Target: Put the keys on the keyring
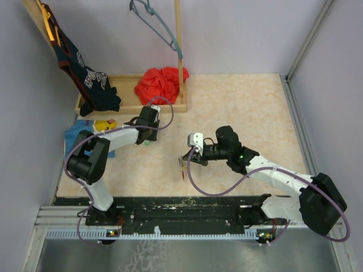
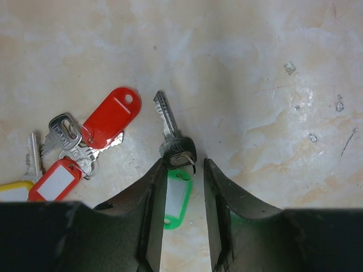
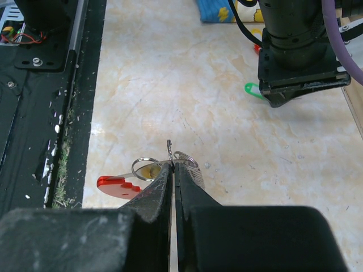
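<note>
The left gripper (image 2: 184, 164) is low over the counter (image 1: 249, 107), its jaws standing apart on either side of a green-tagged key (image 2: 177, 148). The key lies flat with its blade pointing away from the arm and its dark head just at the fingertips. Its green tag (image 2: 177, 199) sits in the gap between the jaws, close against one finger and clear of the other, so nothing is pinched there.

Just beside that, further from the middle of the counter, is a cluster of keys (image 2: 71, 139) lying in a loose heap: silver blades, a solid red tag (image 2: 112, 116), a red-framed label (image 2: 55, 180) and the corner of a yellow one (image 2: 12, 190).

Nearer the middle of the counter, well apart from all this, the right gripper (image 3: 173, 167) has its jaws pressed together on the keyring (image 3: 144, 168). It nips the thin metal rings right at its tips, and a red tab (image 3: 116, 186) trails out to one side (I cannot tell whether that tab is touching the counter).

Behind the left arm a blue cloth (image 1: 76, 133) with a yellow print lies at the counter's edge.
</note>
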### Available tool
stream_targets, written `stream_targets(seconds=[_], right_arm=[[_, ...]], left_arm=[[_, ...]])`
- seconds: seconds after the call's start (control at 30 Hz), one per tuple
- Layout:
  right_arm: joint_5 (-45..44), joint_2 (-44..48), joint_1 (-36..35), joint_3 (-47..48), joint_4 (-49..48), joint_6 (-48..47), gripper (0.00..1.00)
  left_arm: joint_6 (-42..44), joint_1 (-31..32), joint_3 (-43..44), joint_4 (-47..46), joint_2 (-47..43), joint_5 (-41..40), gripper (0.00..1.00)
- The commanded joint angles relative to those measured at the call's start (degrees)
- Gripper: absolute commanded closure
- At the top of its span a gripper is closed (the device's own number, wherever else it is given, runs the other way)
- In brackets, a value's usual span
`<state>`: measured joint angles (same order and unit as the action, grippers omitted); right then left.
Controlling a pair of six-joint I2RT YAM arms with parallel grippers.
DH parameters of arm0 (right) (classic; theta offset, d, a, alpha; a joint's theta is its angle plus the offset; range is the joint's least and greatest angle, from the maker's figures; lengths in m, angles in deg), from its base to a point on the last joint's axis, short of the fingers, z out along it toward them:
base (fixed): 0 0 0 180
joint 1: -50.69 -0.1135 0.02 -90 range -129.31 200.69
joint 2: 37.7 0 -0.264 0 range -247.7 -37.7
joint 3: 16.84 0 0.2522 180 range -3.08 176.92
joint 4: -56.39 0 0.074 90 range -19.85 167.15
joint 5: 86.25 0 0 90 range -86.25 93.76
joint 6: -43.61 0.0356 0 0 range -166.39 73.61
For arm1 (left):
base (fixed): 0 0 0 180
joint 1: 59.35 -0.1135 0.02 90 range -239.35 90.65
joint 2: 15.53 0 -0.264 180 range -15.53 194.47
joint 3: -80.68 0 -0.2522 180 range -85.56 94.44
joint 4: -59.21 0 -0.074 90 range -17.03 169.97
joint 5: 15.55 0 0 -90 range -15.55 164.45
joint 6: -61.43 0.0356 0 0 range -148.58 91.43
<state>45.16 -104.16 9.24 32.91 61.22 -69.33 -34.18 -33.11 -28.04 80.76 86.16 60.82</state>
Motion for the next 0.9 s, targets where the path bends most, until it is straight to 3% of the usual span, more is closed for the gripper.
stream_targets(seconds=[0.0,0.3,0.47,0.87], right_arm=[[0.9,1.9,0.7,0.8,-3.1,-0.5,1.00],[1.5,1.7,0.7,0.9,-2.9,-0.6,1.00],[1.5,1.5,0.6,1.0,-2.6,-0.6,1.00],[-0.1,0.9,0.6,2.4,-0.1,-0.4,1.00]], left_arm=[[0.6,-0.1,1.3,2.3,1.2,-1.1,0.65],[0.3,-0.1,1.6,2.9,1.3,-1.2,0.82],[0.7,-0.1,1.4,3.3,-0.1,-0.2,1.00],[3.6,0.7,-6.3,-3.8,-10.5,10.3,1.00]])
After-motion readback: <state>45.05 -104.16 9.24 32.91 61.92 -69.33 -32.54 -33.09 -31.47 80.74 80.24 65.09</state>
